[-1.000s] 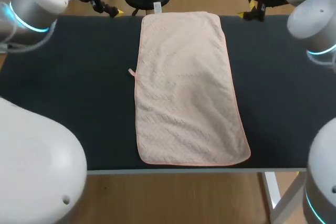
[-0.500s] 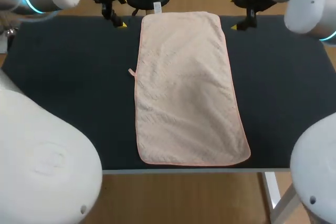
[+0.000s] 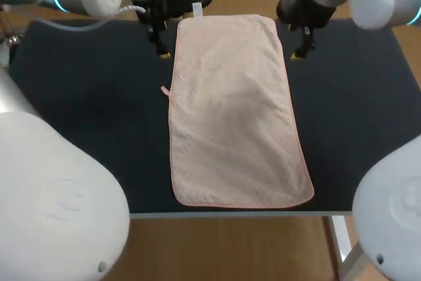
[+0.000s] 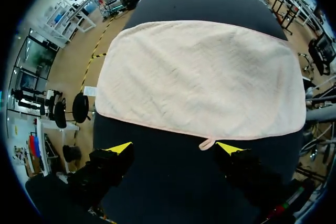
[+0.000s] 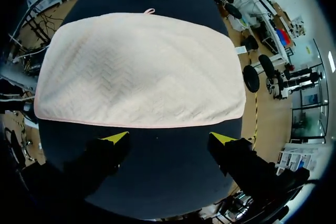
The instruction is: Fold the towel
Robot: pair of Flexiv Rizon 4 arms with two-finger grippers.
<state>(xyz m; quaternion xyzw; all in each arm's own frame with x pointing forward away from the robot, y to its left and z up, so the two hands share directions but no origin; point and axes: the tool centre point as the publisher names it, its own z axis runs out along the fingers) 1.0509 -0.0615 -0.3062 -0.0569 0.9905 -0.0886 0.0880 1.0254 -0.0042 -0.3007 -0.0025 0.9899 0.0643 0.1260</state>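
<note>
You see a pale pink towel (image 3: 233, 106) lying flat and unfolded down the middle of the dark worktop (image 3: 85, 116), reaching from the far edge almost to the near one. A small loop (image 3: 164, 90) sticks out from its left long edge. Your left gripper (image 3: 161, 47) hangs just beside that left edge near the far end, fingers released and grasping nothing. Your right gripper (image 3: 301, 47) hangs opposite, just beside the right edge, fingers likewise spread and empty.

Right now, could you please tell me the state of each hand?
Left hand: open, holding nothing.
Right hand: open, holding nothing.
</note>
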